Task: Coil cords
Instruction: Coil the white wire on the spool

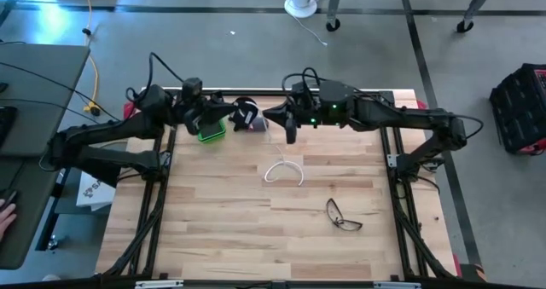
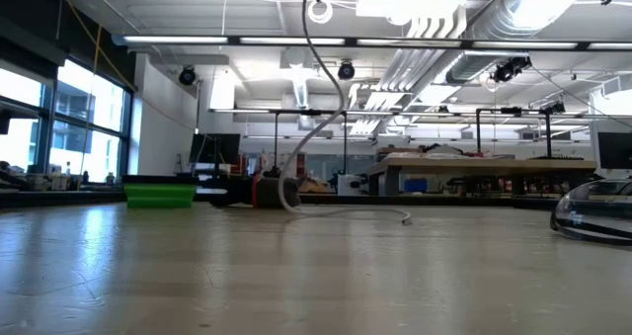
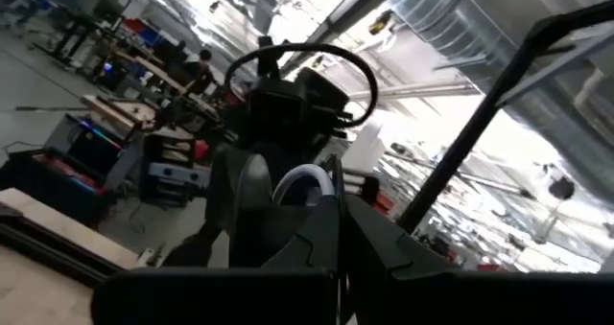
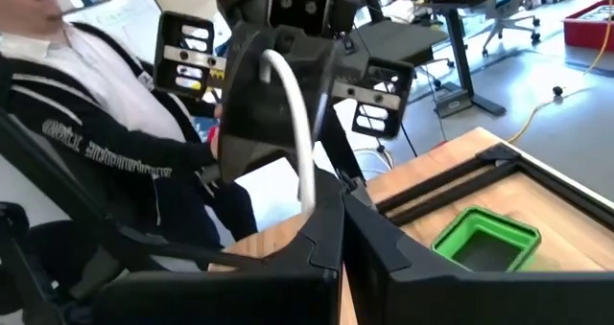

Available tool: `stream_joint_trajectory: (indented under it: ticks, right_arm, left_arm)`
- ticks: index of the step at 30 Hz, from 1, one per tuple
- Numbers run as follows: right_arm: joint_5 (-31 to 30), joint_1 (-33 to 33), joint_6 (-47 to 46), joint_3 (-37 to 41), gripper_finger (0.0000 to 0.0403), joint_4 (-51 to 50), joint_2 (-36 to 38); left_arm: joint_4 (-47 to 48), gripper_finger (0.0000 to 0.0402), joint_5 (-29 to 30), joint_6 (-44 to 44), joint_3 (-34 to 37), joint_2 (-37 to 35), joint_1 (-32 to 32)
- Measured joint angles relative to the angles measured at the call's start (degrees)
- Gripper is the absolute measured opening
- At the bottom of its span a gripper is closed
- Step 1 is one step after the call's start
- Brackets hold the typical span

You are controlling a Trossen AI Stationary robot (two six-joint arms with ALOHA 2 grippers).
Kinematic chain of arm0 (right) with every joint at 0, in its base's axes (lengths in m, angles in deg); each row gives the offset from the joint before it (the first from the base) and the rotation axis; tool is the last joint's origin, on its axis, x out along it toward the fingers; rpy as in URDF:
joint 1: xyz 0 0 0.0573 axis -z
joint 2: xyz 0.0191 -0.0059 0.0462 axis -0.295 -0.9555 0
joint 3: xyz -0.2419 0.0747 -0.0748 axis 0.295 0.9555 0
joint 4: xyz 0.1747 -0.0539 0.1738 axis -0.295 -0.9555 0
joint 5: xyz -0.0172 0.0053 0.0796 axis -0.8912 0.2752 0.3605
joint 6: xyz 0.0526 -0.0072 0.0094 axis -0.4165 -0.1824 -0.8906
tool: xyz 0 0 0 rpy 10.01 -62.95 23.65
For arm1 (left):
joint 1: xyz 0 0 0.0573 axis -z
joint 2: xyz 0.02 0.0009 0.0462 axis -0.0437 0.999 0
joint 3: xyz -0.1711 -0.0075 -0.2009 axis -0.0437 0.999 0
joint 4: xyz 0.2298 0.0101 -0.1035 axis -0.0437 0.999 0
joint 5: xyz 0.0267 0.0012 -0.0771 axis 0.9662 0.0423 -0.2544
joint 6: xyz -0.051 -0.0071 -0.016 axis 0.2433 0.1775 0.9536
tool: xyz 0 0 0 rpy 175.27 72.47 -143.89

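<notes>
We see a white cord [image 1: 283, 171], a bright green tray [image 1: 212, 133] (at eleven o'clock) and pale striped wood table [image 1: 222, 229].

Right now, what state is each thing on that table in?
Cord: one end looped loosely on the table, the rest lifted between the grippers.
Reel: up off the table at the left gripper.
Left gripper: shut, at the table's far edge.
Right gripper: shut on the cord, facing the left one.
Green tray: on the table, contents not visible.
Glasses: lying on the table, apart from the cord.
</notes>
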Motion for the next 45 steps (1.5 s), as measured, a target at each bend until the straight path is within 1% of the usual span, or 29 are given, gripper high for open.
stream_joint_trajectory:
  ticks: [3,5,9,13,15,17,21,23,26,30,33,36,39,45]
  right_arm:
    - [-0.11,0.01,-1.26,0.00,0.0000,2.38,-1.45]
    - [-0.28,-0.22,-2.57,0.00,0.0000,2.32,-2.10]
    - [-1.42,-1.03,-2.50,0.00,0.0000,2.34,-2.25]
    - [-3.75,-1.19,-2.17,0.00,0.0000,2.42,-2.25]
    - [-5.78,-1.11,-2.86,0.00,0.0000,3.21,-2.25]
    - [-6.52,-1.07,-3.00,0.00,0.0000,4.28,-2.25]
    - [-9.36,-1.20,-3.18,0.00,0.0000,6.93,-2.25]
    - [-11.01,-1.12,-4.38,0.00,0.0000,7.53,-2.25]
    - [-12.16,-1.07,-4.51,0.00,0.0000,8.63,-2.39]
    - [-10.22,-1.30,-5.90,0.00,0.0000,10.77,-3.10]
    - [-10.24,-1.93,-5.83,0.00,0.0000,10.11,-3.51]
    - [-11.16,-2.29,-5.76,0.00,0.0000,10.59,-3.63]
    - [-12.21,-2.25,-5.90,0.00,0.0000,10.82,-3.65]
    - [-12.21,-2.23,-5.69,0.00,0.0000,11.21,-3.65]
  left_arm:
    - [0.00,0.0000,0.66,0.98,0.00,0.86,-0.23]
    - [-0.02,0.0000,2.92,1.25,0.00,1.17,-0.21]
    - [-3.71,0.0000,9.64,1.64,0.02,1.37,-0.23]
    - [-9.30,0.0000,15.44,6.68,0.02,1.29,-0.03]
    - [-10.11,0.0000,17.89,9.07,0.02,1.31,0.61]
    - [-9.95,0.0000,20.63,9.73,0.02,1.35,1.57]
    - [-10.79,0.0000,28.88,10.66,0.02,2.44,3.46]
    - [-12.94,0.0000,31.89,11.67,0.02,3.95,4.40]
    - [-16.96,0.0000,32.39,14.75,0.04,6.54,5.70]
    - [-22.28,0.0000,32.56,17.40,0.05,10.23,6.93]
    - [-28.33,0.0000,34.41,19.64,0.09,12.55,7.59]
    - [-33.79,0.0000,34.84,22.21,0.09,13.95,7.92]
    - [-34.85,0.0000,34.70,26.81,0.09,14.20,8.88]
    - [-35.17,0.0000,35.30,30.39,0.09,14.09,12.58]
